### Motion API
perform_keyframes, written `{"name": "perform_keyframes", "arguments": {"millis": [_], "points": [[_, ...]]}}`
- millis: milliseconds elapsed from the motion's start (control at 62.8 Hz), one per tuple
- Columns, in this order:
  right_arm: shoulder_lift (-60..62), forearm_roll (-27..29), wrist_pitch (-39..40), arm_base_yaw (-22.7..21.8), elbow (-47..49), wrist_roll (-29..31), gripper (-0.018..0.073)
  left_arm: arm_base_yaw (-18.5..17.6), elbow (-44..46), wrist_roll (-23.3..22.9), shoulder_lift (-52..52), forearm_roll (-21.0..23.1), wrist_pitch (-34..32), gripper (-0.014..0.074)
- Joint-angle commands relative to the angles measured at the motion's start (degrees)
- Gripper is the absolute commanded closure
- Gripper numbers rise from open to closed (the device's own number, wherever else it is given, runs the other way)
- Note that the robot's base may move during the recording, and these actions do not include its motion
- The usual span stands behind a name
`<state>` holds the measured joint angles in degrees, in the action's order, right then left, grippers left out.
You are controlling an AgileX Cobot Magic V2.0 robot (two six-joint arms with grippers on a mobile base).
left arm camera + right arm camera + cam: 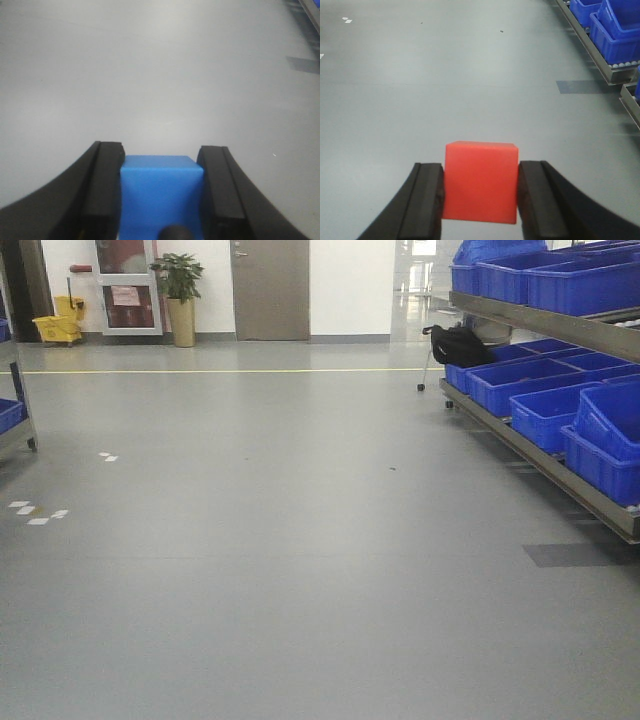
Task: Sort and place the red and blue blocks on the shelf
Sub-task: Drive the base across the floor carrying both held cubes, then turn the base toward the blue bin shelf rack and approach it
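Observation:
My left gripper [161,165] is shut on the blue block [161,197], which fills the gap between its black fingers, above grey floor. My right gripper [480,172] is shut on the red block [480,181], held between its black fingers above the floor. The shelf [560,475] is a tiered steel rack along the right side in the front view, loaded with large blue bins [530,390]. Its lower rail [587,45] with roller tracks also shows at the top right of the right wrist view. Neither gripper shows in the front view.
Open grey floor [260,540] stretches ahead with white tape marks [38,512] at the left. A black bag [458,344] lies by the shelf's far end. Another rack [12,420] stands at the left edge. A plant [180,295], a yellow mop bucket [58,328] and doors line the far wall.

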<state>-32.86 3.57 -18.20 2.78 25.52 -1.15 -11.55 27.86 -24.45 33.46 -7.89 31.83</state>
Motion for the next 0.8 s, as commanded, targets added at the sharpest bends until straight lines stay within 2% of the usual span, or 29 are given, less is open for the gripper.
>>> {"name": "perform_keyframes", "arguments": {"millis": [0, 780], "points": [[-0.4, -0.4, 4.5, -0.2, 1.6, 0.3, 0.051, 0.1, 1.8, -0.1, 0.3, -0.2, -4.1, 0.0472], [-0.4, -0.4, 4.5, -0.2, 1.6, 0.3, 0.051, 0.1, 1.8, -0.1, 0.3, -0.2, -4.1, 0.0472]]}}
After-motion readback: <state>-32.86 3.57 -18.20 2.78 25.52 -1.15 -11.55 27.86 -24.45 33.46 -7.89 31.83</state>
